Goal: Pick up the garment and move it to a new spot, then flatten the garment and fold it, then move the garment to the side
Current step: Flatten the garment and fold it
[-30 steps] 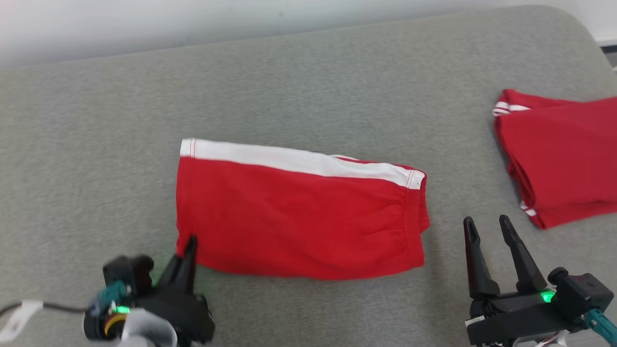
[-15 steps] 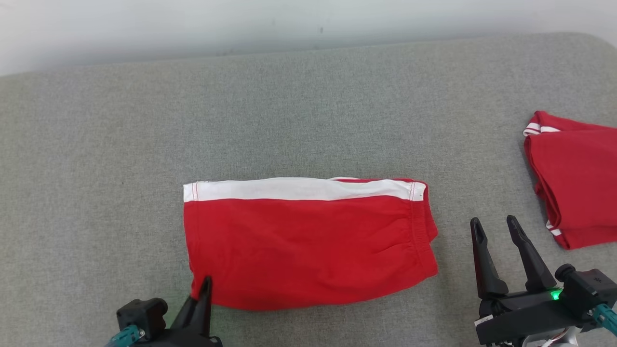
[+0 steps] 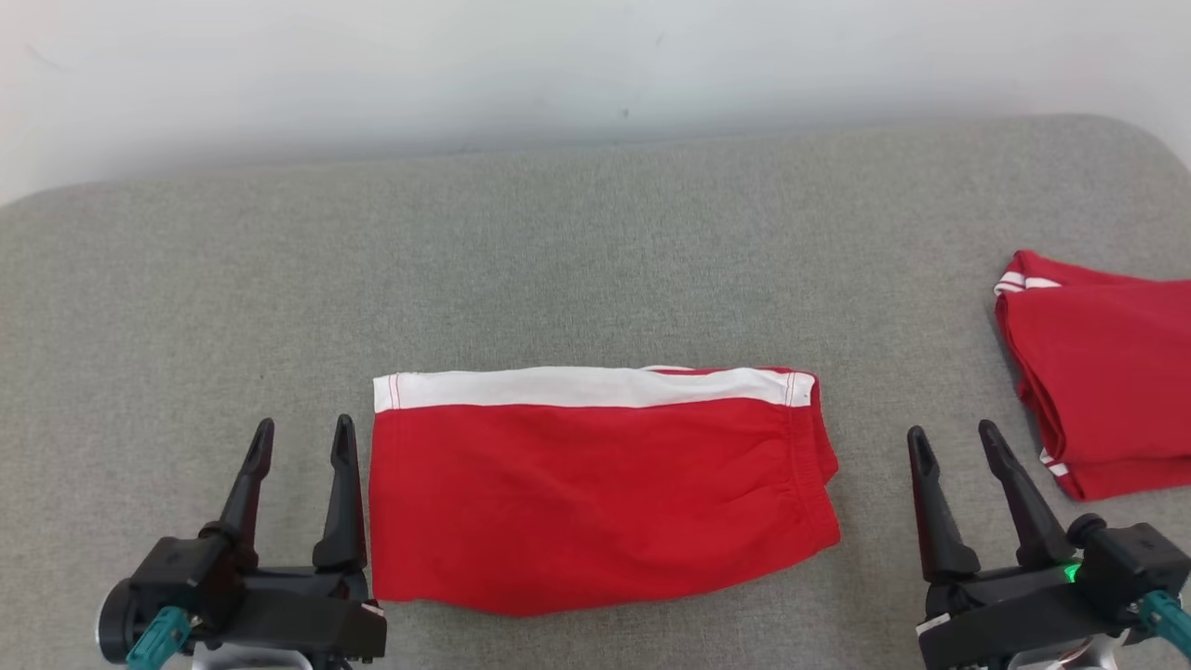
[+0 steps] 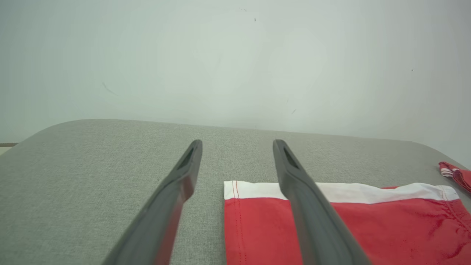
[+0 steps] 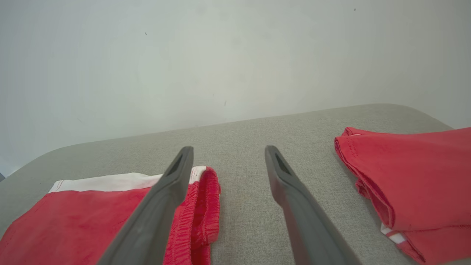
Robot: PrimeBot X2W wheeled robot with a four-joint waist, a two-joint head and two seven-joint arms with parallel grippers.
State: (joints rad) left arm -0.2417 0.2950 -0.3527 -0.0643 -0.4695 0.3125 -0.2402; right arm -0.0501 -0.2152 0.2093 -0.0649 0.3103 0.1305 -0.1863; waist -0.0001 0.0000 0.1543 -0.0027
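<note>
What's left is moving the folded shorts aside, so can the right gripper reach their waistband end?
Probably yes: the right gripper stands open beside the red shorts, whose elastic waistband end faces it across bare grey surface. Nothing lies between; the second red garment lies on its other side.

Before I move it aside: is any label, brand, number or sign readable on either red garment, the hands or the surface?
No readable text anywhere.
Folded red garment: plain white band and stitching, no label showing.
Second red garment: white stripes, no print.
Left hand and right hand: no lettering visible.
Grey surface: unmarked.
</note>
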